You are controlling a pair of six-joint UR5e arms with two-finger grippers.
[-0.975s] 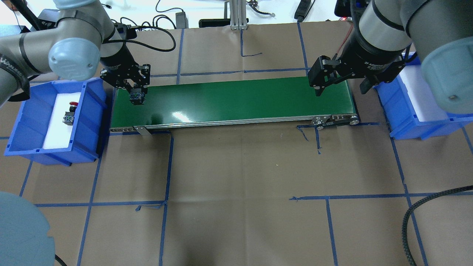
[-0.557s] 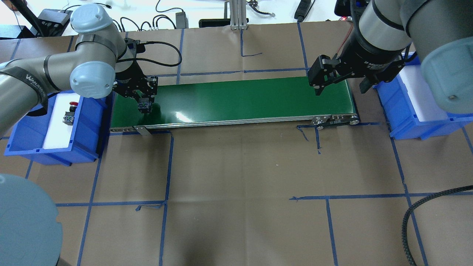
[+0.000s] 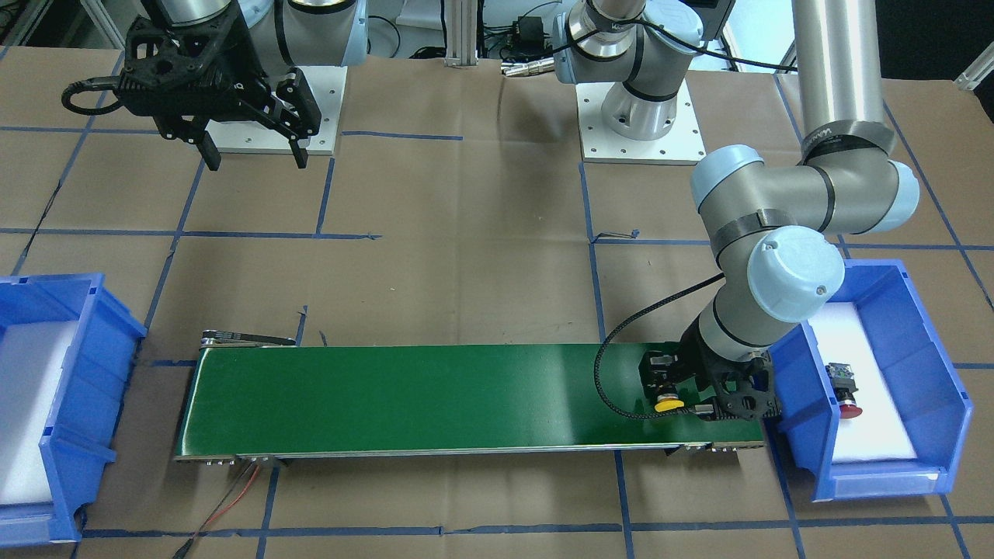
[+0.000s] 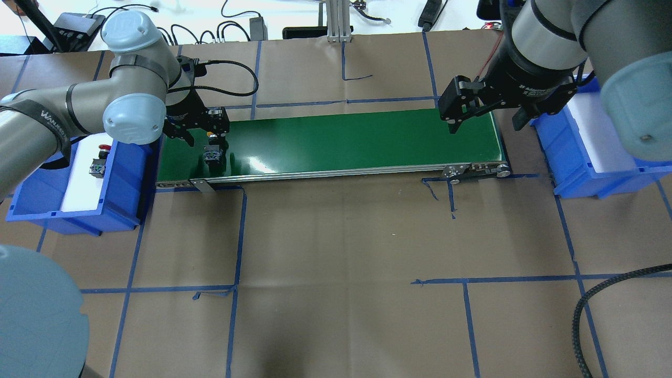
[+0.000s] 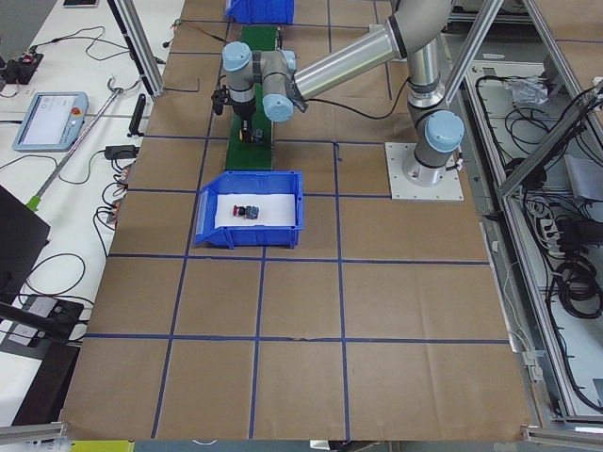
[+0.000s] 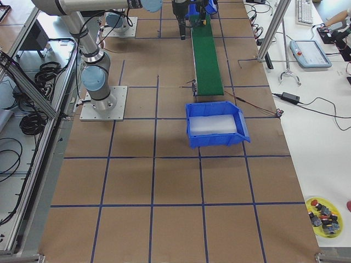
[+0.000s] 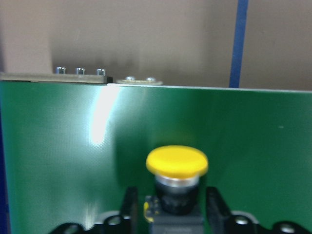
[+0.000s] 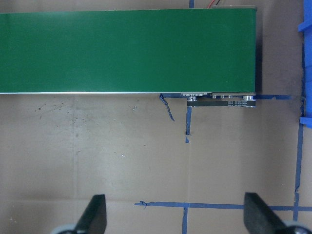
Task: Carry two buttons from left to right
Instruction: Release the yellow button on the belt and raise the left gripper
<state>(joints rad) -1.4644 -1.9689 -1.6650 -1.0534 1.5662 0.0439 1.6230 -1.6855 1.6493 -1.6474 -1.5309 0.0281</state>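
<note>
The left gripper (image 7: 171, 212) is opening, its two black fingers (image 7: 130, 207) letting go of the black body of the push-button switch with a yellow mushroom cap (image 7: 177, 162). The button is down at the flat green conveyor belt (image 4: 357, 139), close to the belt's left end, with its cap pointing towards the belt's far edge. The second push-button switch, black-bodied with a red cap (image 4: 98, 161), lies on the white liner in the open blue plastic bin (image 4: 127, 157), which stands on the brown-paper-covered bench (image 4: 341, 252) just off that left end. The right gripper (image 3: 256, 159) is spread wide and holds nothing, hanging above the bench near the belt's right end. A second blue plastic bin (image 4: 556, 152) stands at the bench's right edge.
</note>
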